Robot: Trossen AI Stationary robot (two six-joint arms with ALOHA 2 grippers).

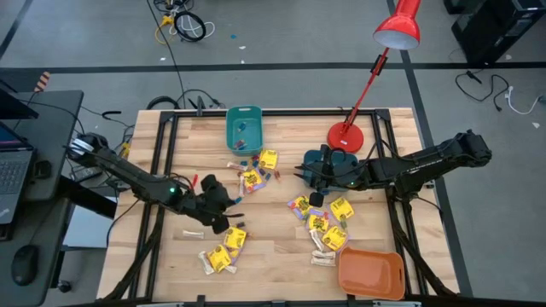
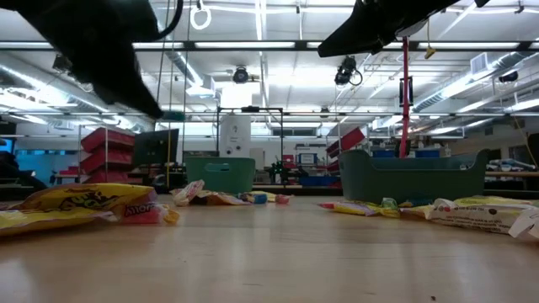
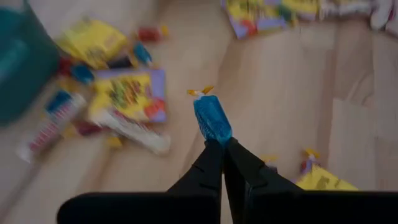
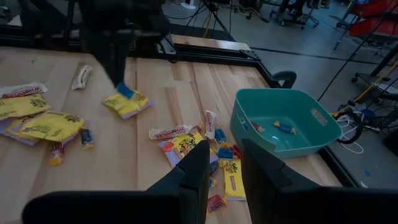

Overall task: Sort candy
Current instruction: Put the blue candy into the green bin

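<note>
The table (image 1: 273, 247) is viewed straight down from overhead, and level from tabletop height toward the room. Close wrist views are aimed past each arm's fingers; the teal bin (image 4: 283, 127) is shared by overhead, low and right-wrist views.

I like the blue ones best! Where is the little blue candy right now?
The blue candy is pinched in the left gripper, lifted above the wooden table, left of center in the high view, near the yellow packets.
</note>
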